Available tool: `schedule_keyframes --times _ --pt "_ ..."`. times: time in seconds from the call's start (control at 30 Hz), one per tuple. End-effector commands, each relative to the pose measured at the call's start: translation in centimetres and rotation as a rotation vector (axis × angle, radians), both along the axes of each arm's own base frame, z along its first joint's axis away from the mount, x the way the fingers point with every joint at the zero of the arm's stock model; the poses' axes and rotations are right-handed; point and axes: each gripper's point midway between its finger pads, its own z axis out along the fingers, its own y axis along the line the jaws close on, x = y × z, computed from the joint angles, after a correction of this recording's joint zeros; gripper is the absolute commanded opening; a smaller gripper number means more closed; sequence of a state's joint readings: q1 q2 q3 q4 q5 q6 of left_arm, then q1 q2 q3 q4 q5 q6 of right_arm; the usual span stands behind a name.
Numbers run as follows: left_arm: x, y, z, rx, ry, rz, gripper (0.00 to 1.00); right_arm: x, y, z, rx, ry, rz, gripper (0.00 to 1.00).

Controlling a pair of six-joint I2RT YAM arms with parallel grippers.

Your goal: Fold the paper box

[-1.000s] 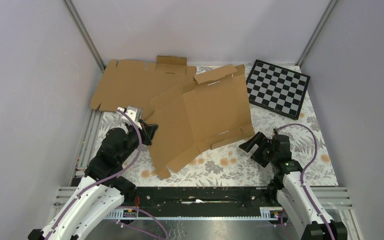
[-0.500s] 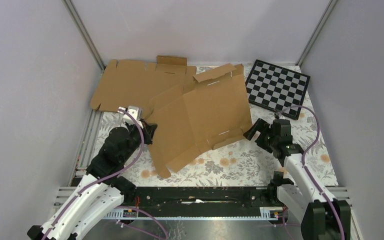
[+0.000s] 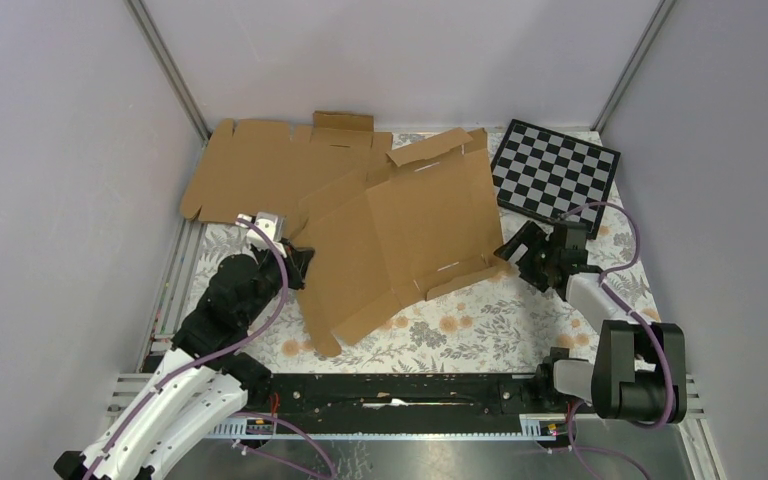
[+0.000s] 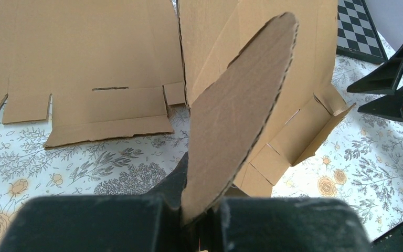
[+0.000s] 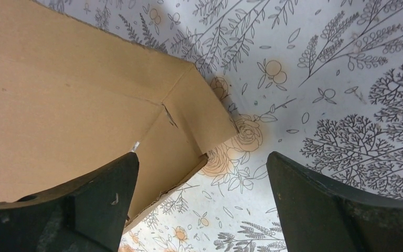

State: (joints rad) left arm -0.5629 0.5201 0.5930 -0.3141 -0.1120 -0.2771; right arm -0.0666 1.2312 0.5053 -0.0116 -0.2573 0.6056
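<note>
**Right corner flap: take cardboard only**

The paper box [image 3: 400, 235], a plain brown corrugated cardboard die-cut sheet, lies mostly unfolded across the middle of the floral-patterned counter [image 3: 480, 320]. Its left side is lifted and its near right side wall is partly raised. In the overhead view its far left part overlaps the second flat brown cardboard sheet [image 3: 260, 170], and its far right corner sits near the black-and-white checkerboard [image 3: 555, 178].

Your left hand [image 4: 202, 210] is clamped on the box's rounded tuck flap [image 4: 241, 105], which stands on edge between the fingers. Your right hand [image 5: 202, 165] is spread wide at the near right corner. The small corner flap [image 5: 199, 121] sits in the gap between the fingers, and neither finger clearly touches it.

The step in hand looks like taking that corner to stand the side wall up.

- Bring the right hand in low, so that one finger passes under the flap, not on top of it.
- Close across the crease line, not across the loose tip, which would probably just bend.
- Hold the left grip firm as an anchor, because the sheet is light and would likely slide on the counter if pushed sideways.
- Fold along the scored line.
</note>
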Motion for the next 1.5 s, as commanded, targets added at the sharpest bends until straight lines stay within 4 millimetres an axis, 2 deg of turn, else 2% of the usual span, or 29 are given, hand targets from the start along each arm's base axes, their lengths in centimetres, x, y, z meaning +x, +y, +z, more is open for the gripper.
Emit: schedule_keyframes --times 0.0,0.17,0.47,0.77,1.03,1.3,1.47 --pt "-0.6 -0.4 -0.2 0.028 -0.005 -0.051 0.00 1.9 -0.7 1.4 -0.010 -0.088 -0.012 1.00" --pt "-0.8 -0.2 0.3 0.013 -0.026 -0.048 0.00 2.3 -1.7 1.4 -0.045 -0.108 -0.007 1.00" --pt "-0.5 -0.1 -0.3 0.029 -0.009 -0.036 0.00 2.4 -0.6 -0.5 0.034 -0.084 0.020 0.98" --pt "-0.4 -0.8 -0.8 0.029 0.009 -0.065 0.00 2.1 2.0 0.1 0.145 -0.134 0.147 0.73" --pt "-0.8 -1.0 0.3 -0.003 -0.036 -0.081 0.00 1.6 2.9 0.3 0.191 -0.139 0.185 0.34" --pt "-1.1 -1.3 1.1 -0.024 -0.067 -0.107 0.00 0.8 4.0 2.7 0.214 -0.186 0.235 0.02" --pt "-0.7 -1.8 2.7 -0.033 -0.079 -0.117 0.00 0.3 4.6 4.6 0.224 -0.227 0.238 0.00"
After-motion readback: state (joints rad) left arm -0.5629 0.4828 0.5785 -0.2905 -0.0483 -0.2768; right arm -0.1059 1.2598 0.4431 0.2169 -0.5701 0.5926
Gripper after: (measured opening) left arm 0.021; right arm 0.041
